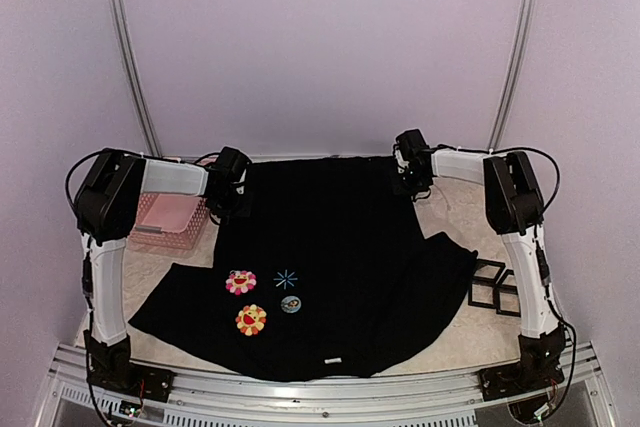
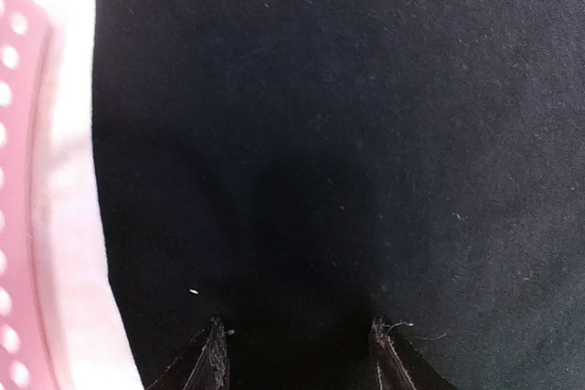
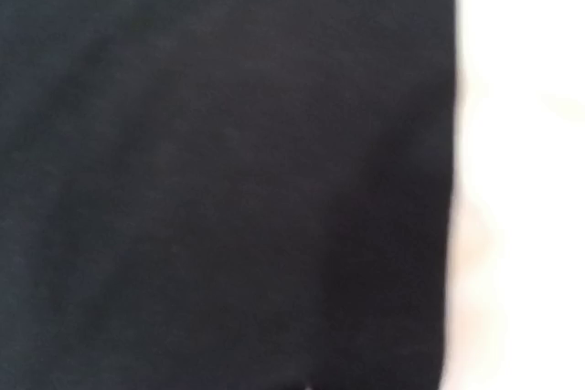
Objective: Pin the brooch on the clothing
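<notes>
The clothing, a black T-shirt (image 1: 340, 247), lies spread flat on the table. It bears a pink flower (image 1: 240, 281), an orange-yellow flower (image 1: 250, 320), a blue starburst (image 1: 286, 278) and a white neck label (image 1: 331, 359). The brooch (image 1: 291, 303), small and round with a pale blue rim, lies on the shirt beside the flowers. My left gripper (image 1: 228, 209) hovers at the shirt's far left corner; in the left wrist view its fingertips (image 2: 212, 353) stand apart and empty over black cloth (image 2: 347, 134). My right gripper (image 1: 415, 187) is at the far right corner; its wrist view shows blurred black cloth (image 3: 228, 171) and the pale table at its right edge.
A pink perforated basket (image 1: 168, 219) stands left of the shirt, its rim at the left edge of the left wrist view (image 2: 18, 180). Black square frames (image 1: 497, 287) lie on the table at the right, beside the shirt's sleeve.
</notes>
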`<action>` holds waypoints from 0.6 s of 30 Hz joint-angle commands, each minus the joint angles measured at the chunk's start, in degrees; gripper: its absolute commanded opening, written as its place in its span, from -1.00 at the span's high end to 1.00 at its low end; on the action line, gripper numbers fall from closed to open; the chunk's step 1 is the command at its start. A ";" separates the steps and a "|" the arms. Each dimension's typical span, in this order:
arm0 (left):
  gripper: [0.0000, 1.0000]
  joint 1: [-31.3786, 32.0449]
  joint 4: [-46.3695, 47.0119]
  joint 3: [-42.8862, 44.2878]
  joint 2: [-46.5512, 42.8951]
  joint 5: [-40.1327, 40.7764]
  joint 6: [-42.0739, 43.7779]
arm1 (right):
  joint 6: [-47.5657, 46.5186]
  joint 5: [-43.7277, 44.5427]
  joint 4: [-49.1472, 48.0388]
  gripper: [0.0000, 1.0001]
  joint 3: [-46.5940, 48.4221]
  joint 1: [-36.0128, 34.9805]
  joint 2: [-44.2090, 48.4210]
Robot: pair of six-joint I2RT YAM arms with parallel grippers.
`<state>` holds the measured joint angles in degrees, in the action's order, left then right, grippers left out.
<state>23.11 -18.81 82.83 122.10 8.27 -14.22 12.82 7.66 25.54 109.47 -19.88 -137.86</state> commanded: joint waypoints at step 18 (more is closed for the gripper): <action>-0.71 -3.52 16.29 -23.27 -42.43 18.19 9.06 | -9.78 -12.80 -15.46 -0.99 -34.18 6.00 48.26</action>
<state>23.03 -7.62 70.00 88.16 20.18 -5.63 5.10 -0.03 23.05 91.11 -18.09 -105.23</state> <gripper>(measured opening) 0.781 0.972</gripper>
